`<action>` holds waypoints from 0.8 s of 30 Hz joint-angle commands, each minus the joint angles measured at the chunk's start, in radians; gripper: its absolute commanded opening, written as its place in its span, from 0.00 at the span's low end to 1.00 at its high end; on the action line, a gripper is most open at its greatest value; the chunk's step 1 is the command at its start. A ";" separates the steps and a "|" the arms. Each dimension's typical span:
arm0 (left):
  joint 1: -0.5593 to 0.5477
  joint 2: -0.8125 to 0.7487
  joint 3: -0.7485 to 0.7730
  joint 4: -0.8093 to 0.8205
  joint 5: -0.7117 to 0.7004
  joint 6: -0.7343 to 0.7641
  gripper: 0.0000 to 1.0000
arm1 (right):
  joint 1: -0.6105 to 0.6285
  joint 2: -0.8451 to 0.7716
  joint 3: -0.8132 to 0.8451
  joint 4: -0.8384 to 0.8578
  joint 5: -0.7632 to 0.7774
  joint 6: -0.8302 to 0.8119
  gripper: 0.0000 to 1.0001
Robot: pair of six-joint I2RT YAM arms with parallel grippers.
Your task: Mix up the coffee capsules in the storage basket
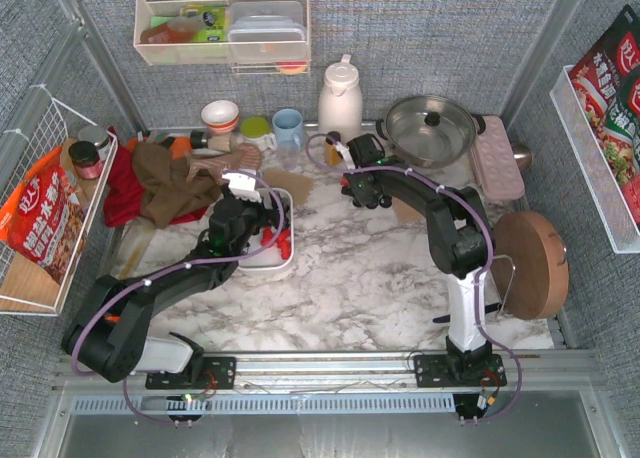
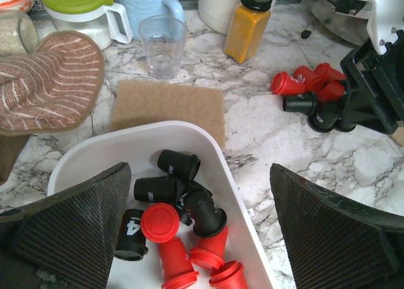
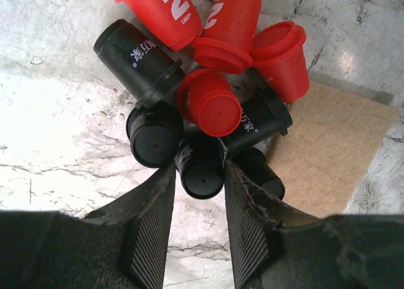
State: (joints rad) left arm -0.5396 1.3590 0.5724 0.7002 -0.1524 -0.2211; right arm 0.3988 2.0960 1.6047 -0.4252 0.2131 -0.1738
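Left wrist view: my left claw (image 2: 201,172) is spread wide with nothing in it, hanging over the storage basket (image 2: 126,137). Right below it, between its two fingers (image 2: 69,232), black and red coffee capsules (image 2: 180,204) lie jumbled together in the basket. Beyond the claw, past the basket's far rim, a brown mat (image 2: 167,106) lies flat on the worktop (image 2: 265,131). A clear cup (image 2: 163,43) stands behind the mat, and a yellow bottle (image 2: 247,24) stands further right. Ahead and to the right of this claw, a loose heap (image 2: 290,84) of red and black pods sits on the marble outside the basket, with my other arm down against it.

On the right wrist view, my right claw (image 3: 199,169) is clamped on a black capsule (image 3: 201,159), both fingers pressed to its sides. More black pods crowd either side of the tips, and the red ones lie just ahead. The mat's corner shows to the claw's right.
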 commanded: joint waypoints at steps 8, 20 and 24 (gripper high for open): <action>0.003 0.025 0.050 -0.071 -0.035 -0.125 0.99 | -0.001 -0.014 -0.008 -0.039 -0.010 -0.001 0.35; -0.001 0.035 0.040 0.031 0.321 0.010 0.99 | 0.010 -0.249 -0.101 -0.065 -0.083 0.121 0.20; -0.038 0.029 -0.030 0.216 0.445 0.156 0.99 | 0.032 -0.383 -0.177 -0.058 -0.155 0.199 0.19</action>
State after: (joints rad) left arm -0.5480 1.3922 0.5892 0.7162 0.1223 -0.2138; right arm 0.4137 1.8069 1.4769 -0.4820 0.1448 -0.0696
